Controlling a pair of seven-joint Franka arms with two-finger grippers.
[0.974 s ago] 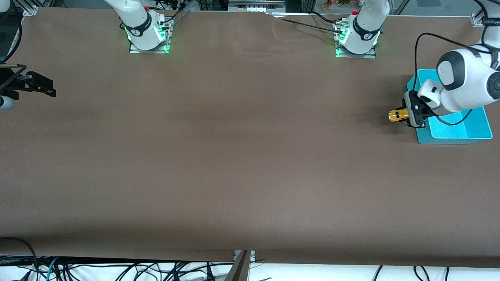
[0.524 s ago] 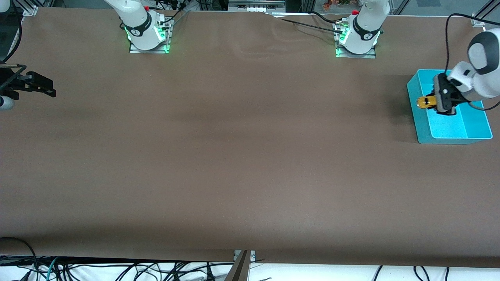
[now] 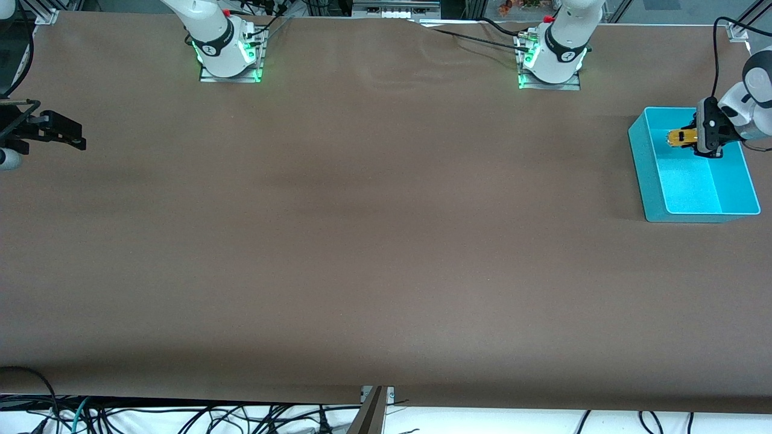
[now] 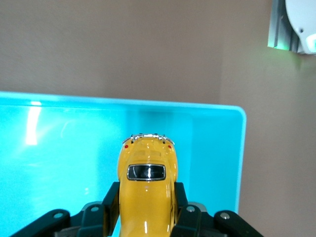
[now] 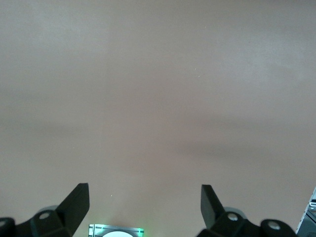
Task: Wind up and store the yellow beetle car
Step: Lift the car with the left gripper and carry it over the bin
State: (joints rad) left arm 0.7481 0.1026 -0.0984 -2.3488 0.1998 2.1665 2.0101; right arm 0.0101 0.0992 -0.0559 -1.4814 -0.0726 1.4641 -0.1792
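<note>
The yellow beetle car [image 3: 680, 137] is small, rounded and glossy, with a dark window. My left gripper [image 3: 693, 138] is shut on it and holds it over the blue bin [image 3: 654, 181], at the bin's end nearest the arm bases. In the left wrist view the car [image 4: 147, 197] sits between the two black fingers [image 4: 111, 205], with the bin's floor [image 4: 64, 163] below it. My right gripper [image 3: 75, 140] hangs open and empty at the right arm's end of the table; in the right wrist view the gripper [image 5: 144, 200] shows wide-spread fingers over bare table.
The blue bin stands at the left arm's end of the table and holds nothing else that I can see. The brown table [image 3: 362, 241] is bare. The arm bases [image 3: 226, 57] stand along the table's edge farthest from the front camera.
My left gripper has carried the yellow car from beside the bin to over it, toward the arm bases' end. The right arm has not moved.
</note>
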